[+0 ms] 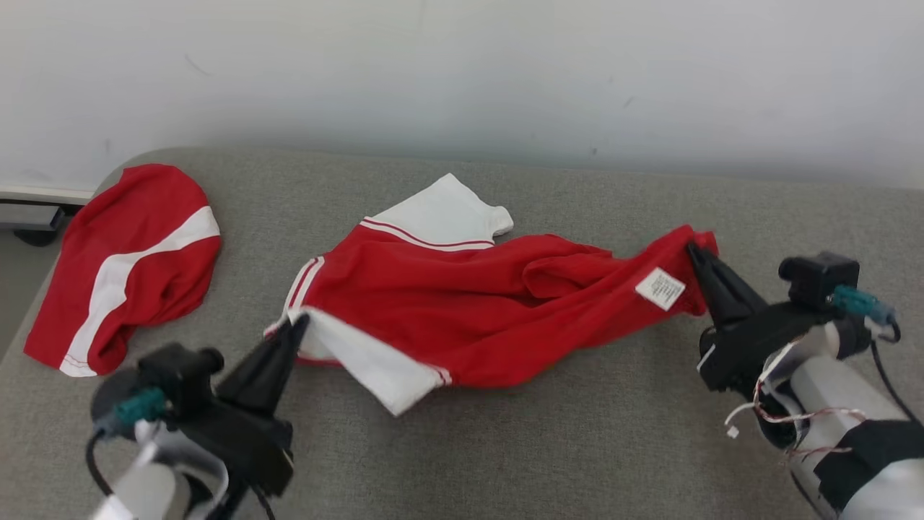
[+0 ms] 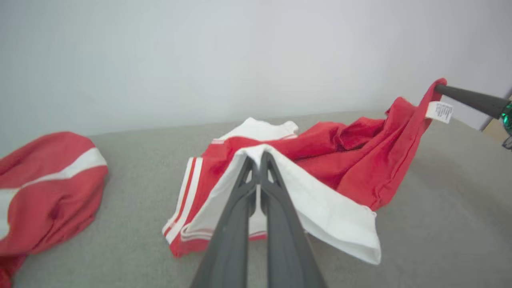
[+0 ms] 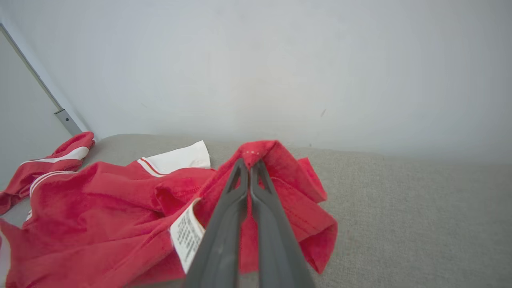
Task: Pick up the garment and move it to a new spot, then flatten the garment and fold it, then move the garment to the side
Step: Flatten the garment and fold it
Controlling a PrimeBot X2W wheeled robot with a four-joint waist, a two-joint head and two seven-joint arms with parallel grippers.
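The garment [image 1: 462, 318] is red with white sleeves edged in thin red-and-white stripes; its label [image 1: 660, 289] is white with dark print. The second garment [image 1: 137, 267] is red with a white band. The table [image 1: 577, 433] is grey, the wall [image 1: 462, 72] pale.

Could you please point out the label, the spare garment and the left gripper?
label [image 1: 660, 288]: head view, its middle.
spare garment [image 1: 166, 242]: head view, white stripe.
left gripper [image 2: 260, 157]: left wrist view, between fingertips.
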